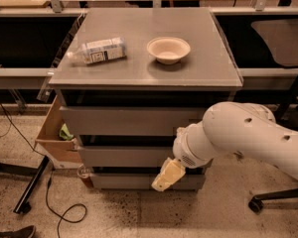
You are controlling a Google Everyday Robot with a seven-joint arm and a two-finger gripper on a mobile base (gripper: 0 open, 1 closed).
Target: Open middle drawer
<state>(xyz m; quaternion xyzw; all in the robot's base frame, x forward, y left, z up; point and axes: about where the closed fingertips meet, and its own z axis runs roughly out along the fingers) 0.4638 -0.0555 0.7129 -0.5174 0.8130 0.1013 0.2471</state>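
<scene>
Arm reaches in from right; gripper low, angled down-left.

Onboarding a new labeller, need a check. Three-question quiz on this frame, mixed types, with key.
1. True or false: the grey cabinet's plain flat grey middle drawer is pulled fully out.
2. The robot's tan-tipped gripper is: A) over the cabinet top; B) low at the cabinet front, by the lowest drawer; C) down on the floor.
3. Fill in: left of the white paper bowl a clear plastic ____ lies on its side.
Key: 1 false; 2 B; 3 bottle.
</scene>
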